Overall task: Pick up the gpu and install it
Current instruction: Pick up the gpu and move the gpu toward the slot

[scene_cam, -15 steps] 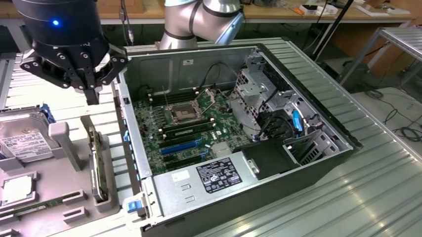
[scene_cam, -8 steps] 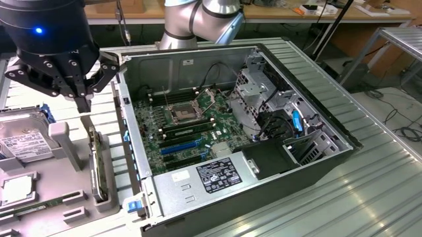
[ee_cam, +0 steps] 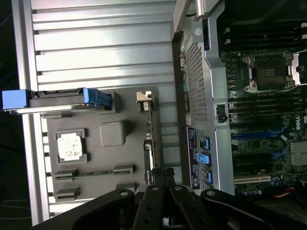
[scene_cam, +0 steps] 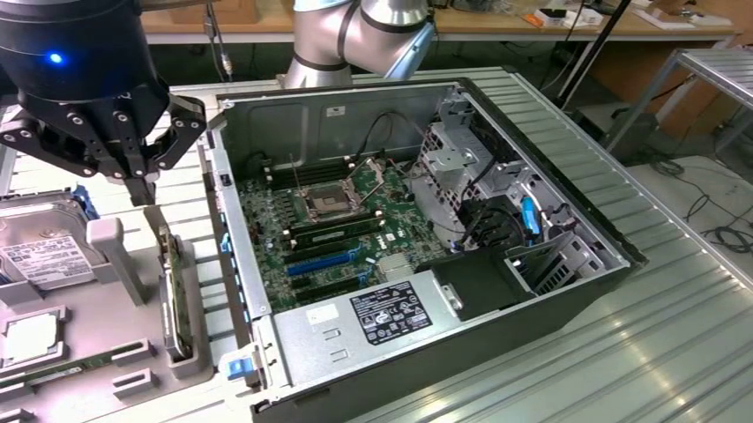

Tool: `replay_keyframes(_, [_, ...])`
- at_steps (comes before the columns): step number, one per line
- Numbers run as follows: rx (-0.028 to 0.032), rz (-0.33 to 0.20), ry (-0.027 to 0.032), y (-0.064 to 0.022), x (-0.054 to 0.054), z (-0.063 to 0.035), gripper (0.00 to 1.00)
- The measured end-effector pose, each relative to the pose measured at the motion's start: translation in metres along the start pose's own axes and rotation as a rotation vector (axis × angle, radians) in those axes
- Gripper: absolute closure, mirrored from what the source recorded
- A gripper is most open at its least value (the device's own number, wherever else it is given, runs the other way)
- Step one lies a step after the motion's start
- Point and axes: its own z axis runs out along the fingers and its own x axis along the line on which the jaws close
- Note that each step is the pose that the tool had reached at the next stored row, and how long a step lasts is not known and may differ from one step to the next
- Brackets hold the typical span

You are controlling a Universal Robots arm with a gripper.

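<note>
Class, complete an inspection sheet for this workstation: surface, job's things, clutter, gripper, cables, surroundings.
Surface: ribbed silver metal table, carrying a grey moulded parts tray.
Job's things: thin dark gpu card standing on edge in the tray; open black computer case beside it.
Clutter: silver hard drive with white label, square processor chip, both in the tray.
Gripper: black gripper shut, above one end of the card.
Cables: black cables inside the case.
Surroundings: wooden bench behind.

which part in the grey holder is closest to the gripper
The gpu, the thin card standing on edge at the side of the holder nearest the computer case. The shut gripper hangs over its end; hard drive and processor lie farther.
</note>
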Motion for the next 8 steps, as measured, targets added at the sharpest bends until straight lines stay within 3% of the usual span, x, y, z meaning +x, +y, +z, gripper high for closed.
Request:
replay_keyframes(6, [0.0000, 0.000, 0.0000, 0.0000, 0.0000, 0.0000, 0.89])
replay_keyframes(8, [0.0000, 0.000, 0.0000, 0.0000, 0.0000, 0.0000, 0.83])
